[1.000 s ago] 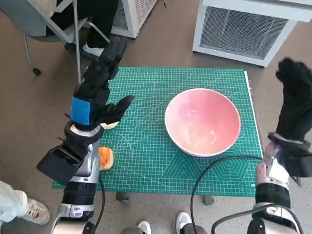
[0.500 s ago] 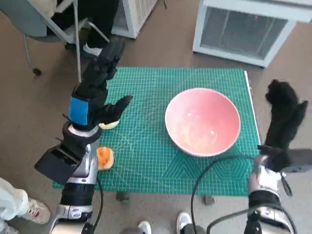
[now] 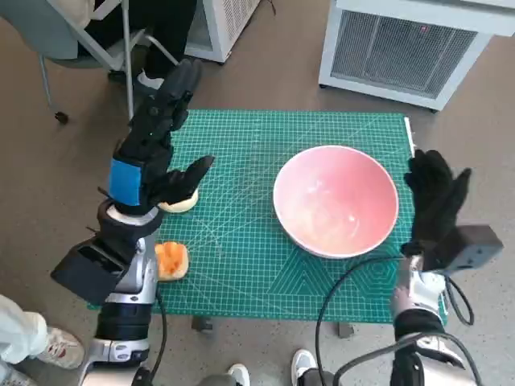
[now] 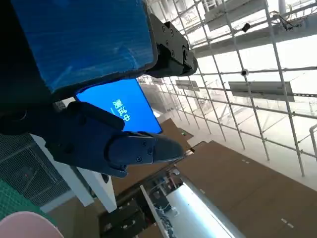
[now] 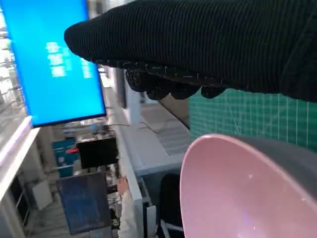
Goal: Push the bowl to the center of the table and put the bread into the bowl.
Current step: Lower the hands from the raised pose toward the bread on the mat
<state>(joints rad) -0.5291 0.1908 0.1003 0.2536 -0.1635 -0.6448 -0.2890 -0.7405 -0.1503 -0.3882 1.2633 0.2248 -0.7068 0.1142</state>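
Head view: the pink bowl point(image 3: 335, 199) sits empty on the green cutting mat point(image 3: 241, 265), off toward three o'clock from the mat's middle. The left hand point(image 3: 153, 145) hangs raised over the mat's nine o'clock side, fingers spread, holding nothing; two pieces of bread lie under it, a pale one point(image 3: 179, 203) by the thumb and an orange one point(image 3: 170, 260) near the seven o'clock corner. The right hand point(image 3: 435, 201), gloved fingers apart and empty, has swung in from the far right over the last second and now stands just beside the bowl's three o'clock rim. Left wrist view: mostly taped hand and ceiling. Right wrist view: the glove lies just above the bowl's rim.
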